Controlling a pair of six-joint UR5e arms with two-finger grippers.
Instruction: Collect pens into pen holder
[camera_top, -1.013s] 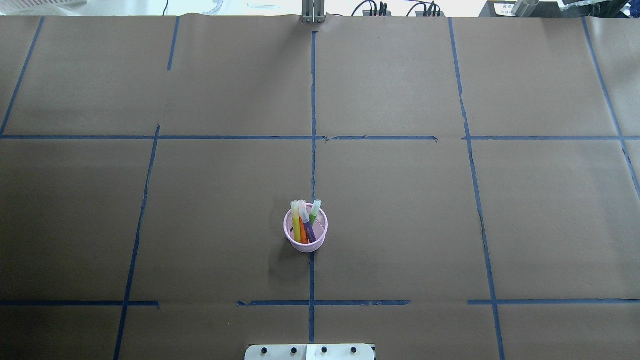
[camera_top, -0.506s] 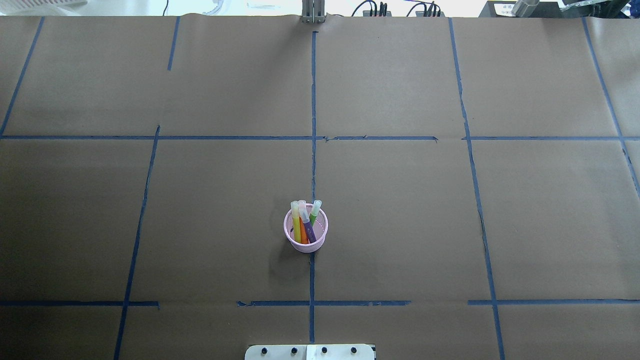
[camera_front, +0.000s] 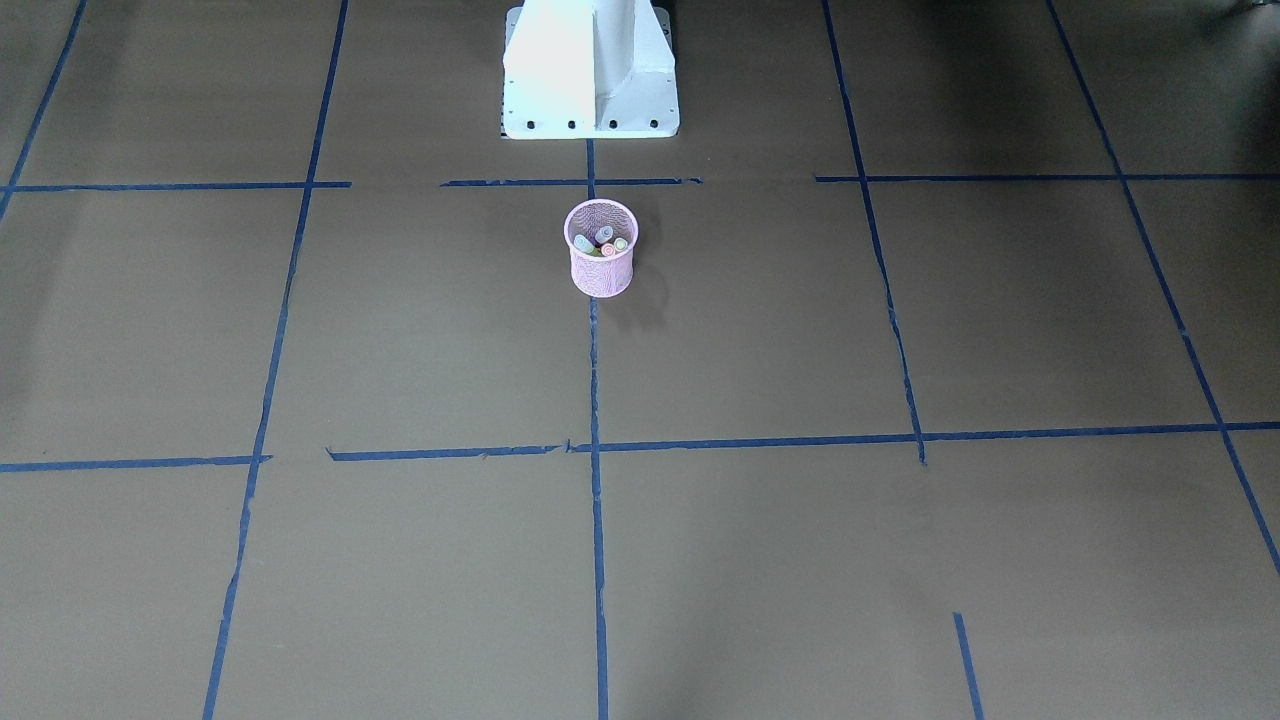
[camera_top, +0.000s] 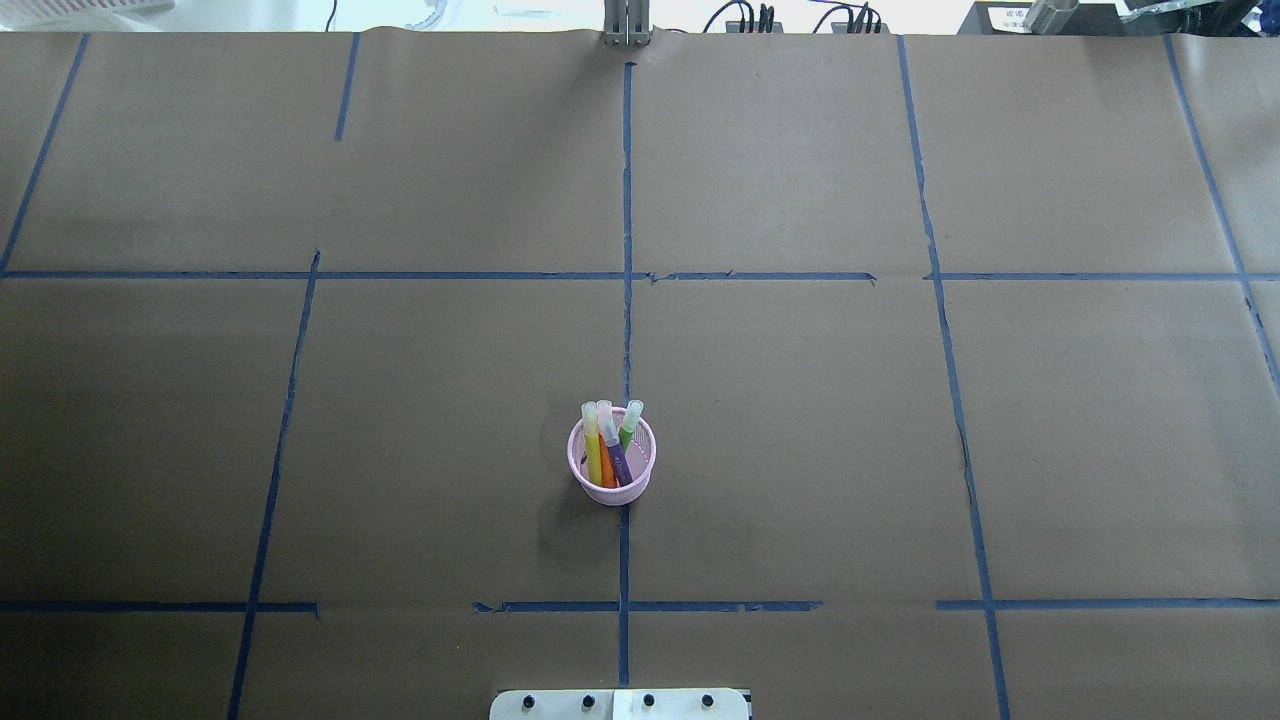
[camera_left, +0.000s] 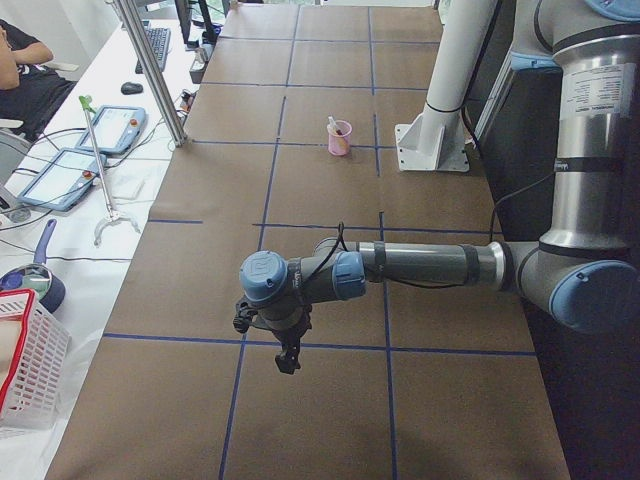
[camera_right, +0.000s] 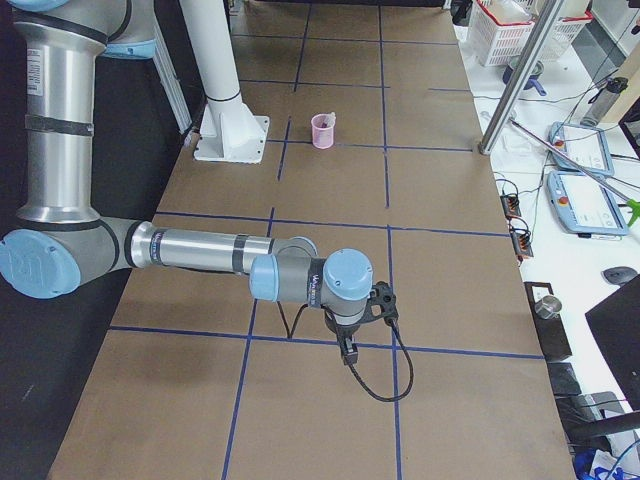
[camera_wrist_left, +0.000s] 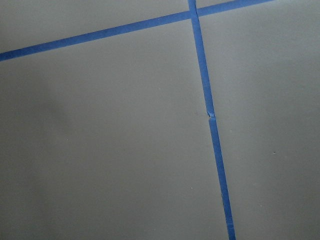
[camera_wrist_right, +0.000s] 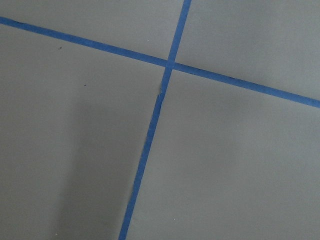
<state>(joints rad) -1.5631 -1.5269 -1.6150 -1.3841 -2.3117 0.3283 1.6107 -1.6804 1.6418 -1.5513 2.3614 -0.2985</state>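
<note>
The pink mesh pen holder (camera_top: 611, 487) stands upright on the centre tape line, near the robot's base. Several pens lean inside it, caps up: a yellow one (camera_top: 592, 450), an orange one (camera_top: 605, 464), a purple one (camera_top: 619, 464) and a green one (camera_top: 628, 430). The front-facing view shows the pen holder (camera_front: 600, 275) with cap ends inside its rim. My left gripper (camera_left: 287, 360) hangs low over the table's left end, far from the holder. My right gripper (camera_right: 347, 355) hangs low over the right end. Whether either is open or shut cannot be told. Both wrist views show only paper and tape.
Brown paper with blue tape lines (camera_top: 626, 230) covers the table. The white robot base (camera_front: 590, 70) stands close behind the holder. Beyond the long edge opposite the base are a metal post (camera_left: 150, 70), tablets (camera_left: 120, 128), a white basket (camera_left: 25, 360) and a seated person (camera_left: 25, 70).
</note>
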